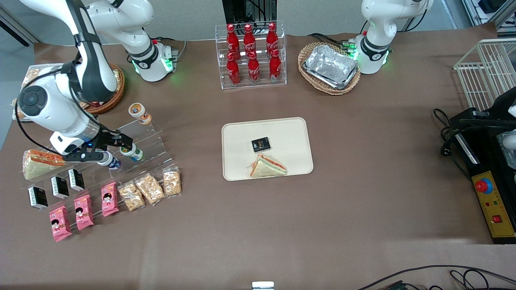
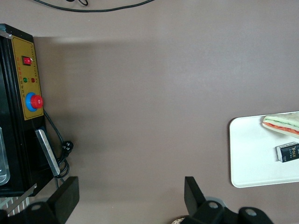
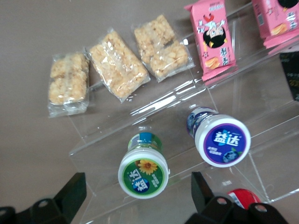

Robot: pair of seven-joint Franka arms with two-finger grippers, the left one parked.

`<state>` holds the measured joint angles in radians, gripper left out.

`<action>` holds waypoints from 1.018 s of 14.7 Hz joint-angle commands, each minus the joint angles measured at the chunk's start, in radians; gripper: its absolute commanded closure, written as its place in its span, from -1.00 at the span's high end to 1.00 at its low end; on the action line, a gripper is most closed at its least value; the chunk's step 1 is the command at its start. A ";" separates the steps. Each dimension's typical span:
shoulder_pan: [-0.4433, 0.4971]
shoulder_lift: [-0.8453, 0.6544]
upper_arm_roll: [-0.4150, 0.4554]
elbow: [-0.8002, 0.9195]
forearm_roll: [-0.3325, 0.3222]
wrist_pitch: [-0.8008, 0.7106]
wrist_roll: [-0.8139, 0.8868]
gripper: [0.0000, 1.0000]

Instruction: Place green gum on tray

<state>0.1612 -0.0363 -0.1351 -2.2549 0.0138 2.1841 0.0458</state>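
Observation:
The green gum [image 1: 132, 152] is a small white bottle with a green ring label on its lid. It stands on a clear acrylic stepped stand [image 1: 151, 141] toward the working arm's end of the table. My right gripper [image 1: 116, 148] hovers over it, open. In the right wrist view the green gum [image 3: 143, 171] lies between my two spread fingers [image 3: 70, 193], apart from both. The cream tray [image 1: 242, 133] lies at the table's middle and holds a sandwich [image 1: 268, 166] and a black packet [image 1: 261, 145]. The tray's edge also shows in the left wrist view [image 2: 247, 149].
A blue-labelled bottle [image 3: 223, 141] stands beside the green gum, and an orange-labelled bottle [image 1: 140, 112] stands higher on the stand. Puffed snack bags [image 1: 150, 188], pink packs [image 1: 84, 211], black packs [image 1: 60, 187] and a wrapped sandwich [image 1: 38, 163] sit on the stand. A cola rack [image 1: 252, 54] and foil trays [image 1: 330, 66] stand farther back.

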 commanded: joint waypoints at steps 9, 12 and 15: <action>0.001 0.006 -0.003 -0.178 0.005 0.246 0.011 1.00; 0.003 0.009 -0.003 -0.186 0.006 0.249 0.023 1.00; 0.006 0.010 -0.003 -0.187 0.005 0.249 0.040 0.41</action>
<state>0.1612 -0.0240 -0.1361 -2.4286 0.0138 2.4065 0.0611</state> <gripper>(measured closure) 0.053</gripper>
